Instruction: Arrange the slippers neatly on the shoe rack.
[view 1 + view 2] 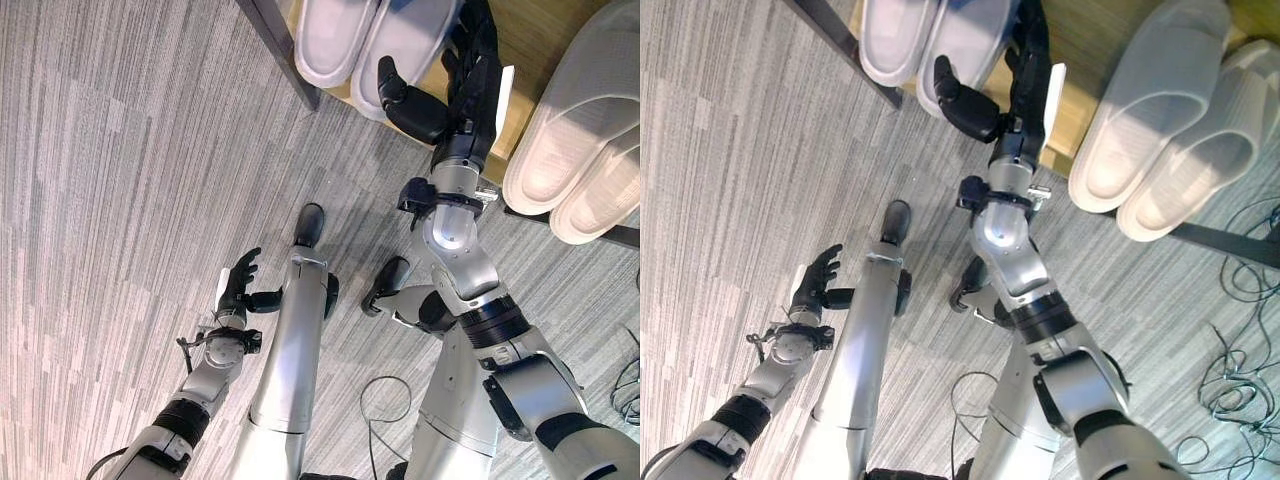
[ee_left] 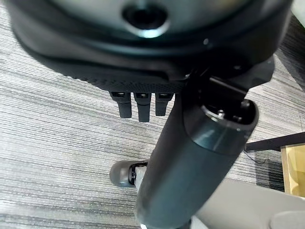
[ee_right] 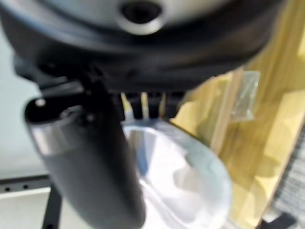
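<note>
Two pairs of white slippers lie on the wooden shoe rack. In the left pair, one slipper lies beside another slipper. My right hand reaches onto the shelf at that second slipper's right side. Its fingers are straight along the slipper's edge and its thumb spreads across the near end. The right wrist view shows the same slipper just past the straight fingers. The right pair sits further right on the rack. My left hand hangs open low over the carpet.
The rack's dark metal frame runs along the shelf's near left edge. Grey striped carpet stretches out to the left of the rack.
</note>
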Controlling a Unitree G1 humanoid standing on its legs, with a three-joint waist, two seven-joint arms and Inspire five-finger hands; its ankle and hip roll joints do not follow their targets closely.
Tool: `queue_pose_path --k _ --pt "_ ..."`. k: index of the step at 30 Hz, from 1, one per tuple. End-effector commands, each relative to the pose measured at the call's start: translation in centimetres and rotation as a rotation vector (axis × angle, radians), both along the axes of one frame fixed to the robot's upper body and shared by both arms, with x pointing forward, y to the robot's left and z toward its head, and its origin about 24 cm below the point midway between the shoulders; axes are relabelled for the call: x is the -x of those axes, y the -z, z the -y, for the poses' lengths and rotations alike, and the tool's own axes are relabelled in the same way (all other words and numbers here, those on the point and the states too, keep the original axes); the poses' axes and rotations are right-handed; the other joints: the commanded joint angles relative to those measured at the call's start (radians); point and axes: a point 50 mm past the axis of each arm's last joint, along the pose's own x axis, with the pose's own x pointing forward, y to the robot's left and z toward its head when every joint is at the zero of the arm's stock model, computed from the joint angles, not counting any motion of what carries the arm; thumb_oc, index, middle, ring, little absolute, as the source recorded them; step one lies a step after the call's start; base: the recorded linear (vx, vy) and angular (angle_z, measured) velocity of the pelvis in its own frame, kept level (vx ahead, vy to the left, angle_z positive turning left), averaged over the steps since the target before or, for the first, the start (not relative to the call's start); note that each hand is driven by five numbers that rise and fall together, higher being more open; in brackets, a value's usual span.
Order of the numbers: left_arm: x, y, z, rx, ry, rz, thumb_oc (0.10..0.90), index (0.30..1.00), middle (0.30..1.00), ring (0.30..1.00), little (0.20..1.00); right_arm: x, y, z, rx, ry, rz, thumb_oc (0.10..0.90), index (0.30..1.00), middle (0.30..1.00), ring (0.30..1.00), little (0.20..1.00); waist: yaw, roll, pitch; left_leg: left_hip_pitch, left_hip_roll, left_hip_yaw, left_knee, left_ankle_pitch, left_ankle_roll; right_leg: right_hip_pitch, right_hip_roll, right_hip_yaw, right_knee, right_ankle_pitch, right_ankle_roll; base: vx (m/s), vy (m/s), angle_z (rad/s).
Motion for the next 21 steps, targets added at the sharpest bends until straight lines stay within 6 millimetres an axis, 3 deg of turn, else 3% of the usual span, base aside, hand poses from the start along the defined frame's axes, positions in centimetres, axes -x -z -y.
queue_pose_path --k 1,10,21 --pt "1.1 0.5 1.0 0.026 0.012 0.030 0.800 0.900 0.900 0.900 0.900 2.5 -1.7 -3.9 0.137 -0.130 0.154 0.800 0.900 0.900 0.900 0.900 0.012 -0.039 -0.127 -0.031 -0.019 0.062 -0.078 -0.046 0.081 -0.028 0.046 0.122 -0.163 0.151 0.145 -0.06 0.030 -0.01" --pt "1.3 1.0 0.7 0.054 -0.025 0.015 0.800 0.900 0.900 0.900 0.900 4.2 0.9 -2.1 0.184 -0.050 0.151 0.800 0.900 0.900 0.900 0.900 -0.036 -0.058 -0.243 -0.029 0.007 0.050 -0.187 0.000 0.084 -0.012 0.089 0.091 -0.309 0.186 0.159 -0.05 0.035 -0.04" --pt "1.8 1.3 0.7 0.069 -0.012 0.013 0.800 0.900 0.900 0.900 0.900 5.3 3.1 -0.5 0.267 0.047 0.134 0.800 0.900 0.900 0.900 0.900 -0.067 -0.060 -0.280 0.034 0.015 0.042 -0.281 0.040 0.073 0.039 0.110 0.083 -0.400 0.214 0.168 -0.04 0.015 -0.02"
